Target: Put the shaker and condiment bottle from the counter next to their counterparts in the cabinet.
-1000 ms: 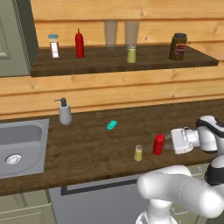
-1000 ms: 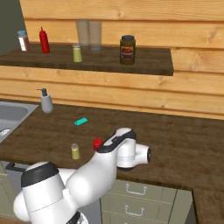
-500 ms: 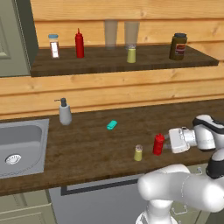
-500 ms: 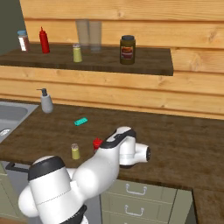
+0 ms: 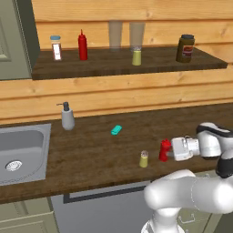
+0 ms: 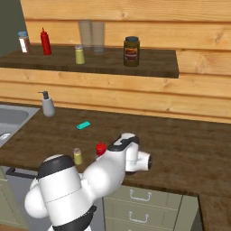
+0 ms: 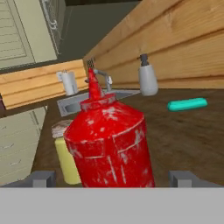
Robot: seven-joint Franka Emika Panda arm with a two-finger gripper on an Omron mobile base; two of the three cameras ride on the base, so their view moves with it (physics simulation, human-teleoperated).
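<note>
The condiment bottle [image 5: 164,149], squat and red, stands upright near the counter's front edge, and its cap also shows in the right base view [image 6: 101,148]. My gripper [image 5: 170,150] reaches it from the right, open. In the hand view the condiment bottle [image 7: 109,140] stands between my two fingertips [image 7: 41,178], with a gap on each side. The shaker [image 5: 144,159] stands just left of it, also seen as the shaker [image 7: 65,153] behind the bottle. On the cabinet shelf [image 5: 113,66] stand the counterparts: a slim red bottle [image 5: 82,45] and a yellow-green shaker [image 5: 136,57].
The shelf also bears a clear jar with a blue lid [image 5: 56,48], two glasses [image 5: 115,34] and a dark jar [image 5: 185,48]. On the counter stand a soap dispenser [image 5: 67,117] and a teal object [image 5: 116,130]. A sink [image 5: 20,152] lies at the left.
My hand has moved a little to the left, bringing the open fingers around the condiment bottle. The bottle and the shaker have not moved.
</note>
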